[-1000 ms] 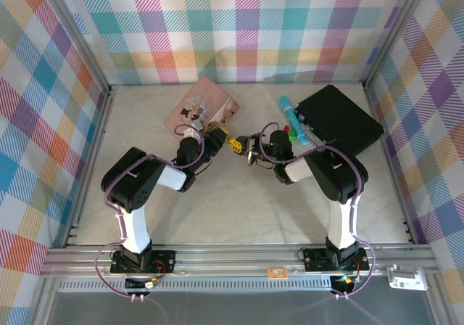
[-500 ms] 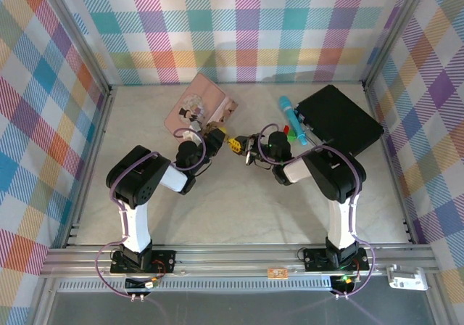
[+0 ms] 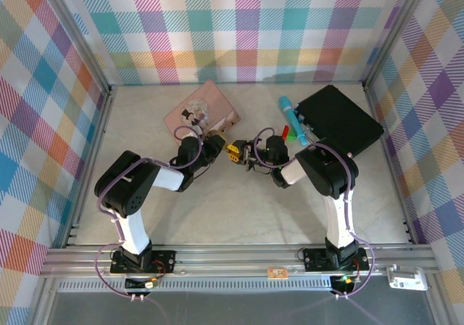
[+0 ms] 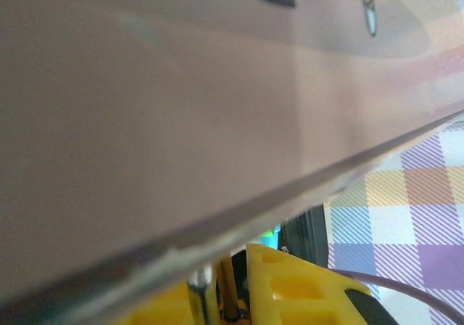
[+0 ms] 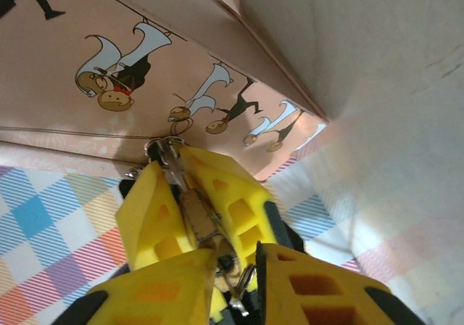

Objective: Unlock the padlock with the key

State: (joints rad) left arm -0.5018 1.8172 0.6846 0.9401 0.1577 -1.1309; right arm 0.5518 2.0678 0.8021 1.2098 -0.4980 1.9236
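In the right wrist view the padlock (image 5: pixel 199 216), a small brass block with a silver shackle (image 5: pixel 163 151), is pinched between the yellow fingers (image 5: pixel 232 202) of my left gripper (image 5: pixel 197 207). My right gripper (image 5: pixel 235 261) is opening on the key (image 5: pixel 226 261), whose small ring (image 5: pixel 245 278) hangs below. The key's tip sits at the bottom end of the padlock. From above, my left gripper (image 3: pixel 221 146) and right gripper (image 3: pixel 245 153) meet tip to tip. In the left wrist view my left gripper (image 4: pixel 217 296) holds the shackle (image 4: pixel 199 290) upright.
The pink tin (image 3: pixel 203 107) lies just behind the left gripper, and its lid (image 4: pixel 181 100) looms close over the left wrist camera. A teal cylinder (image 3: pixel 288 111), small red and green pieces (image 3: pixel 288 131) and a black box (image 3: pixel 339 118) sit at the back right.
The two grippers still meet. The left one has come down a little with the padlock. The right one has also come down a little with the key.
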